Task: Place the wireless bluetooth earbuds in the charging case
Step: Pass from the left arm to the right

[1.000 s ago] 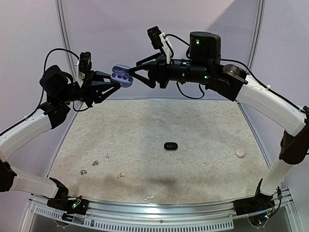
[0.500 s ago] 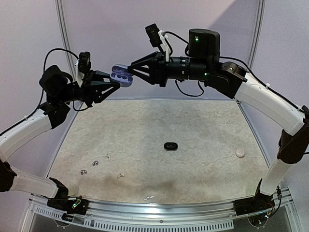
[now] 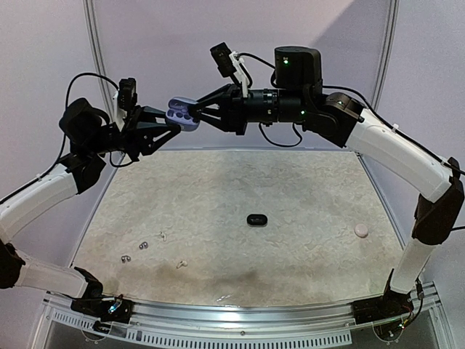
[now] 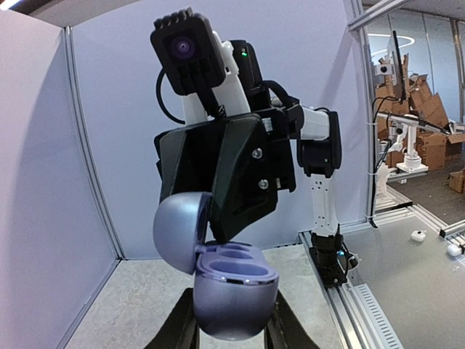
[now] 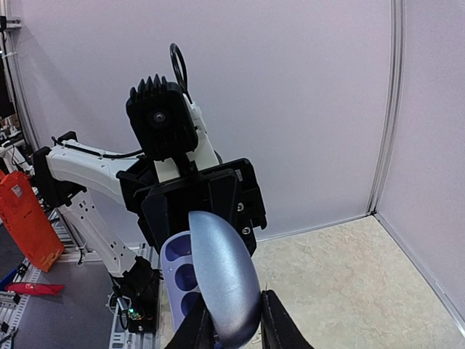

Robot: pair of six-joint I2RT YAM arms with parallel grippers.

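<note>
High above the table, the blue-violet charging case (image 3: 181, 114) hangs open between both arms. My left gripper (image 3: 172, 126) is shut on its rounded base (image 4: 234, 291), a finger (image 4: 178, 329) on each side. My right gripper (image 3: 192, 114) is shut on the raised lid (image 5: 221, 276), its fingers (image 5: 275, 329) flanking the lid's edge. The recesses (image 5: 178, 267) in the case look empty. Tiny earbuds lie on the table far below at the near left: a silvery-grey pair (image 3: 143, 245) (image 3: 126, 257) and white ones (image 3: 182, 265) (image 3: 162, 235).
A small black case (image 3: 256, 219) lies mid-table. A pale round case (image 3: 361, 230) sits at the right. Another small white piece (image 3: 224, 297) rests by the near metal rail (image 3: 240, 309). Grey walls enclose the back and sides.
My right gripper has moved left onto the case and closed its fingers on the lid. The left arm and the case base have stayed still.
</note>
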